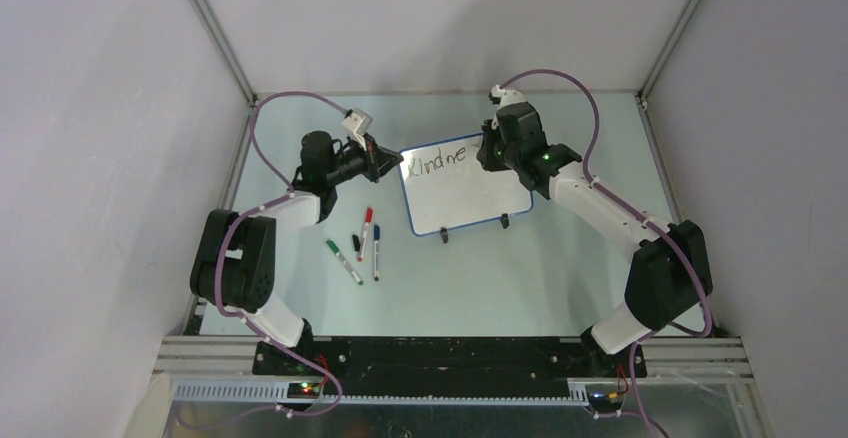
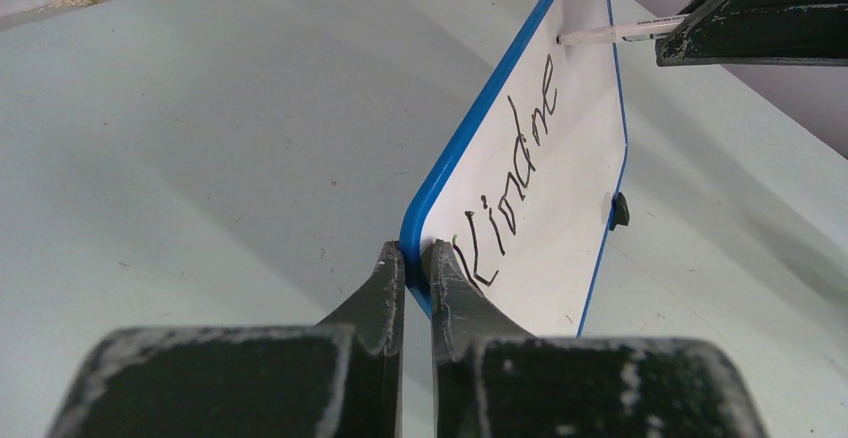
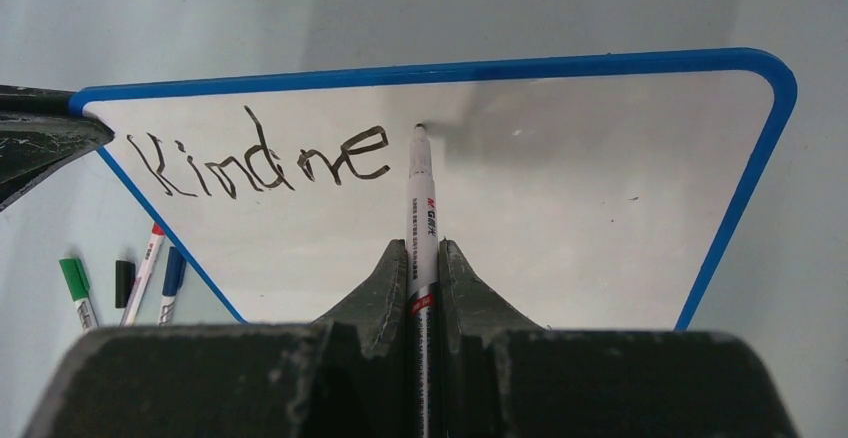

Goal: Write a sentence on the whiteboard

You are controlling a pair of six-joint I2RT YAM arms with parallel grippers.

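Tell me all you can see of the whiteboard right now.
The whiteboard is small, glossy white, with a thin blue rim, rounded corners and two black feet. It sits askew on the table. The left pincer is shut on its far left corner. "Kindne" is written in black along the top; the marker in the right pincer touches it just after the e.

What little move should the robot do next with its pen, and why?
Probably stroke an "s" just right of the last "e". The writing on the whiteboard reads only "Kindne", the right tool grips the marker with its tip just past that letter, and the left tool pinches the whiteboard's corner.
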